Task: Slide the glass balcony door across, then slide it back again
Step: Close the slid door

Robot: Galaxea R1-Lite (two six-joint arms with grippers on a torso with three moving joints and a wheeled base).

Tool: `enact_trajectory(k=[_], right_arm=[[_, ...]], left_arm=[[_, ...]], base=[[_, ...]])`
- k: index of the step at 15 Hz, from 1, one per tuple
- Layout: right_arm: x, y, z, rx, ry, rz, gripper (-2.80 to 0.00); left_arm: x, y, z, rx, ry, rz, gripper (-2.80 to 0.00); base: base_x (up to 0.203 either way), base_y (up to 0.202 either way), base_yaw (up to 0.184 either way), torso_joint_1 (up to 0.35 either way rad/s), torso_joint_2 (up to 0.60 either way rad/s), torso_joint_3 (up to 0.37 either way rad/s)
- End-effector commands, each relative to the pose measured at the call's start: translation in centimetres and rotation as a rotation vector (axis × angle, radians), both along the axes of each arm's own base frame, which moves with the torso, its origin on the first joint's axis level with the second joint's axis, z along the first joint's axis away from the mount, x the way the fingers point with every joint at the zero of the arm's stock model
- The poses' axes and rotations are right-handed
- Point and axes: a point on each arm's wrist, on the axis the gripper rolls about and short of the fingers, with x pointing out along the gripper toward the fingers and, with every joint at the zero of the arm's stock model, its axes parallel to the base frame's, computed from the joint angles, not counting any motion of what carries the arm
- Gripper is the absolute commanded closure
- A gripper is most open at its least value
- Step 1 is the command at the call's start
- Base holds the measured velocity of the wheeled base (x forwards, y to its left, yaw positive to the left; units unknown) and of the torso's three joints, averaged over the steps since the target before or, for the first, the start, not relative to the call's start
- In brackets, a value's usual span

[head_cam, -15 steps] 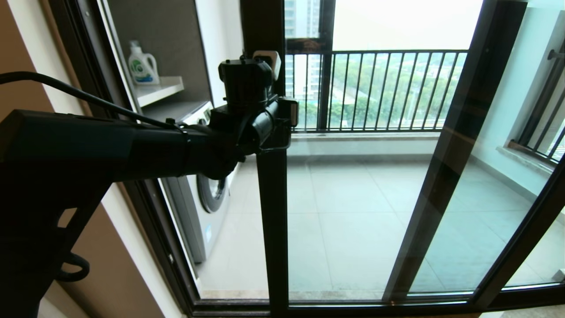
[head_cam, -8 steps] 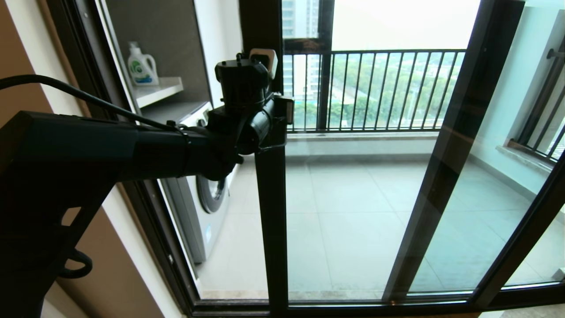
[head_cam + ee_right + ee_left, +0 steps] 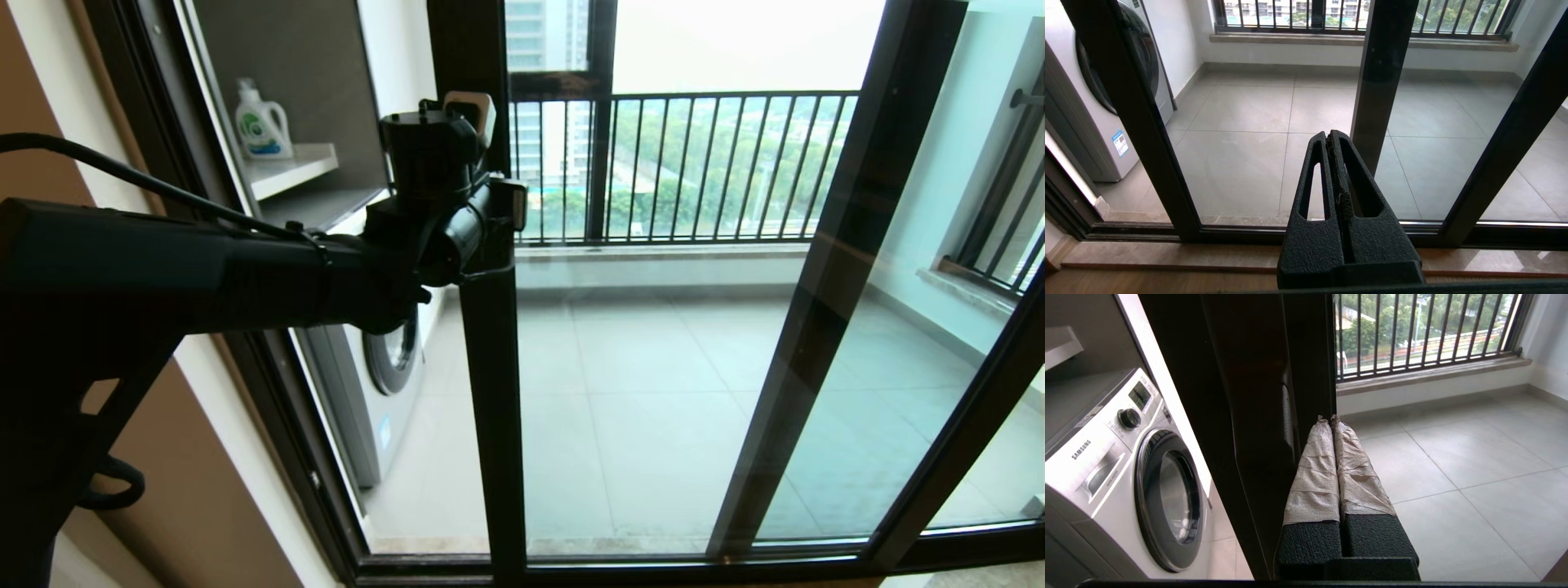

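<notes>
The tall glass balcony door in its glossy dark metal frame [image 3: 490,392] stands partly slid, a gap remaining at the left; which pass is under way cannot be judged. The left hand [image 3: 1331,420], pressed together, is set against its upright. The right hand [image 3: 1331,139], pressed together, is held near, low. A white detergent bottle [image 3: 263,121] is seen on the far-left shelf [image 3: 298,167].

Door upright [image 3: 482,392], left hand [image 3: 1329,418] seemingly further left.

Daylight enters from the far balcony; overcast sky [image 3: 735,41] blown out white. Near arm [image 3: 163,269] and door frame [image 3: 490,408] silhouetted. Faint reflections on right glass [image 3: 898,367]. Straight frames bow at edges.
</notes>
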Motion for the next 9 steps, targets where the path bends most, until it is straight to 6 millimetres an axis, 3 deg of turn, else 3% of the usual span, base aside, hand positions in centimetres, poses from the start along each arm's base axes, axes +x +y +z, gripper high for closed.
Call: enact_trajectory(k=[1, 9], right_arm=[[0.1, 0.0, -0.3, 0.0, 0.009, 0.001, 0.0], [0.1, 0.0, -0.3, 0.0, 0.009, 0.001, 0.0]], left_arm=[[-0.5, 1.3, 0.9, -0.01, -0.011, 0.025, 0.0], [-1.2, 5.5, 0.9, 0.004, 0.023, 0.094, 0.0]], base=[[0.0, 0.0, 0.0, 0.0, 0.0, 0.0], [0.0, 0.0, 0.0, 0.0, 0.0, 0.0]])
